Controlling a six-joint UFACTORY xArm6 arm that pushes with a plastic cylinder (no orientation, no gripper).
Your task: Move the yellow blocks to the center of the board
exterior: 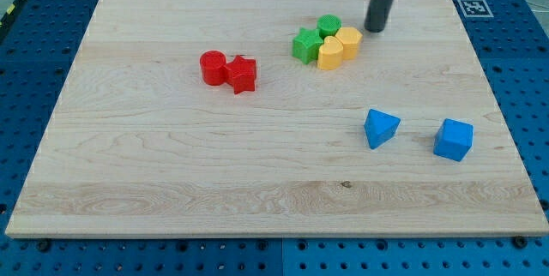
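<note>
Two yellow blocks sit touching near the view's top centre: a yellow heart-like block [330, 54] and a yellow hexagon-like block [349, 40] to its upper right. A green star block [304, 45] touches the heart block's left side, and a green cylinder [328, 27] sits just above them. My tip [375, 28] rests on the wooden board [154, 165] just to the right of the yellow hexagon block, a small gap apart from it.
A red cylinder [213, 67] and a red star block [243, 74] touch each other left of centre. A blue triangular block [380, 128] and a blue cube-like block [453, 140] lie at the lower right. A marker tag [474, 7] sits at the board's top right corner.
</note>
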